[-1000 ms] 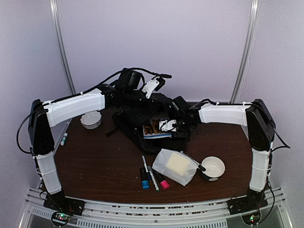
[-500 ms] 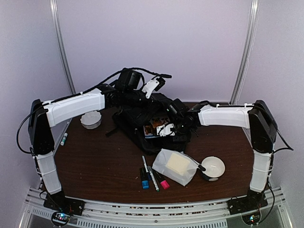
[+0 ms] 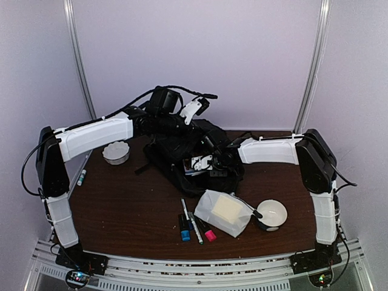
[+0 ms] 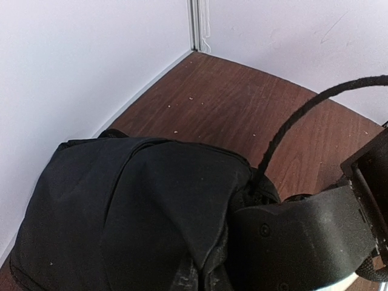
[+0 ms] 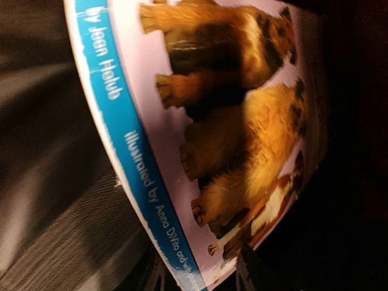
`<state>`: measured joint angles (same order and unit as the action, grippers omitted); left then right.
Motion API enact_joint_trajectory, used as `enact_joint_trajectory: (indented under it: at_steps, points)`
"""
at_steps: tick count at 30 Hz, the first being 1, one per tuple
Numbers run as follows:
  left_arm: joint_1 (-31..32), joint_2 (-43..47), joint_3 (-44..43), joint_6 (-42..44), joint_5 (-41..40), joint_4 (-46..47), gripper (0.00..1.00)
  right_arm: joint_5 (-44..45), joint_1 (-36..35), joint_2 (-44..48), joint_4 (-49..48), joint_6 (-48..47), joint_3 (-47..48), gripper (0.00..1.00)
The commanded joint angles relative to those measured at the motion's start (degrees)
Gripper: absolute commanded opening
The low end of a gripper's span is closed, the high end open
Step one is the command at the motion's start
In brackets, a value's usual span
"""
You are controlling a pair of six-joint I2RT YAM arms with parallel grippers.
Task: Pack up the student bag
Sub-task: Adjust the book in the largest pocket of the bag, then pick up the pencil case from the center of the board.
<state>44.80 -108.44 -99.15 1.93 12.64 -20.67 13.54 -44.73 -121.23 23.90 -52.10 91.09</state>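
The student bag, a big black backpack, lies at the back middle of the table. My left gripper is shut on a fold of its black fabric and holds the flap up. My right gripper reaches into the bag's opening. A picture book with furry animals and a blue strip on its cover fills the right wrist view, deep in the dark bag. Its lower corner sits between my right fingertips, which stand apart. From above only a sliver of the book shows.
A translucent white pouch lies in front of the bag, with several markers to its left. A white bowl stands at the front right, a scalloped white dish at the left, and a lone marker by the left edge.
My right arm has pushed leftward, deeper into the bag, and now covers more of the book, so that little of it shows from above. The left arm has stayed still.
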Motion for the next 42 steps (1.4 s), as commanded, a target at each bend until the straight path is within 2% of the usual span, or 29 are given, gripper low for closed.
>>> enact_joint_trajectory:
  at_steps: [1,6,9,19,22,30,35,42]
  points:
    - [1.3,1.7,-4.3,2.1,5.4,7.2,0.0,8.8,2.6,-4.1,-5.1,2.4,4.2,0.39]
    - [1.3,2.2,-3.5,2.6,5.4,7.5,0.0,12.2,3.5,-6.4,-5.9,4.4,6.3,0.36]
    - [1.3,2.2,-3.2,2.4,5.3,7.7,0.0,10.2,3.3,-5.4,-3.0,7.2,6.2,0.36]
    - [0.8,0.6,-2.7,1.0,1.7,8.8,0.0,-3.5,1.9,11.0,10.4,17.0,-3.5,0.49]
    - [0.5,0.3,-2.6,0.2,1.6,9.0,0.0,-8.0,1.9,14.8,16.6,20.8,-4.0,0.5]
    - [0.4,-0.9,-1.1,-2.2,1.7,9.6,0.0,-21.3,2.0,25.1,25.5,27.2,-8.8,0.53]
    - [0.4,-1.8,-1.1,-3.8,1.6,9.7,0.0,-33.4,2.4,28.0,29.6,29.5,-10.9,0.57]
    - [0.4,-2.0,-1.1,-6.4,3.6,10.7,0.0,-39.4,2.4,29.1,29.0,31.9,-15.5,0.68]
